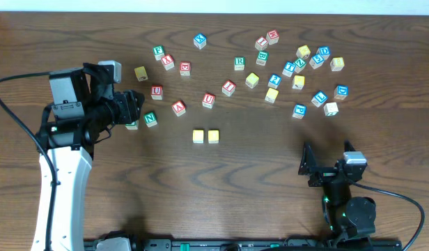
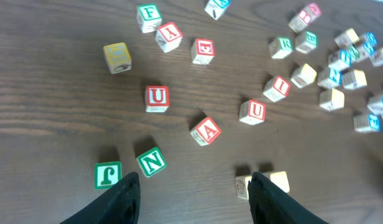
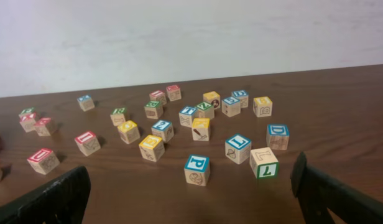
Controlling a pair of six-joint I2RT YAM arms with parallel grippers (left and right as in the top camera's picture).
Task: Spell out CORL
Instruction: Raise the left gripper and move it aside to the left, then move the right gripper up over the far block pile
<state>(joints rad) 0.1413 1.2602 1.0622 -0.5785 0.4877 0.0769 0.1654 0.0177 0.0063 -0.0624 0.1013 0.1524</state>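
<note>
The left gripper (image 2: 194,186) was over the dark brown wooden table (image 2: 48,118), and its two black fingers (image 2: 126,199) stood apart with only bare tabletop between them. Just ahead of the finger at the left of the wrist view sat a small wooden cube with a green J (image 2: 107,174). A like cube with a green N (image 2: 151,160) stood near it, a little further ahead. Ahead of the other finger stood the nearer yellow-faced wooden cube (image 1: 198,136) and the farther yellow-faced wooden cube (image 1: 213,136). They were side by side in a row and just beside each other, and their letters were too small to read. From overhead this pair lay well apart from the left fingers. The pale wooden cube with a green R (image 2: 280,46) lay much further ahead of those fingers among the scattered cubes, well apart from the yellow pair. The right gripper (image 3: 190,190) had its fingers (image 3: 48,199) spread wide and held nothing. The blue-lettered cubes (image 1: 319,98) lay ahead of them, and the one that bore the L was just beyond and to the right of the one with the P.
</note>
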